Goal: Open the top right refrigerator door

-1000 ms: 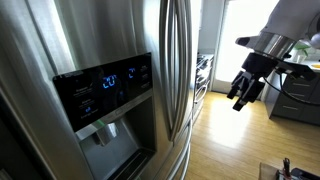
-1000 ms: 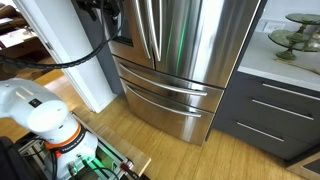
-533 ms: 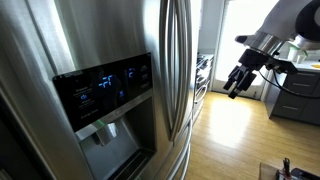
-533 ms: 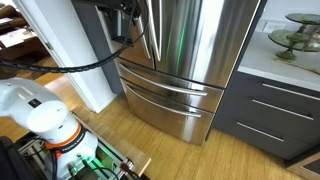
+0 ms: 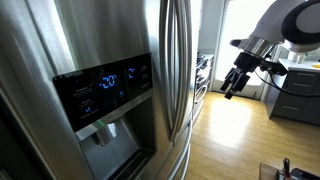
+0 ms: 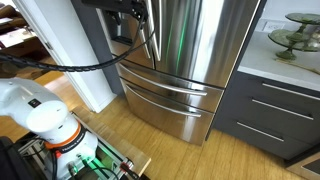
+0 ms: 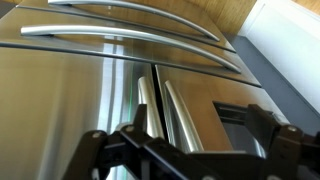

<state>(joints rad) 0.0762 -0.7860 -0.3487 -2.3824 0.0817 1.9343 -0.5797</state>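
None of the opening is showing yet. The top right refrigerator door [image 6: 208, 40] is sitting flush beside the dispenser door [image 5: 100, 95], and both are lying closed above the lower drawer fronts [image 6: 165, 100]. From where I'm standing, that plain steel door is taking up the right half of the fridge's upper part. Its long curved bar handle [image 6: 165, 38] is running just beside the centre seam. By my reckoning the whole job is waiting: reaching the handle, closing on it, and swinging the door outward.

The gripper [image 5: 237, 84] is hanging in the air out in front of the fridge, at about the height of the upper doors. An arm [image 5: 292, 18] is carrying it, bending down from the upper right in an exterior view. In the wrist view its fingers [image 7: 95, 150] are standing wide apart at the lower edge with nothing between them, and the two vertical handles are showing through the gap. That wrist picture is reading upside down, with drawer handles at the top and the dispenser at the right. So the target door's handle [image 7: 147, 105] is the left one there. The tool is touching neither handle. I can't judge exactly how close it is, though in an exterior view the gripper [image 6: 137, 13] is looking near the handles' lower ends.
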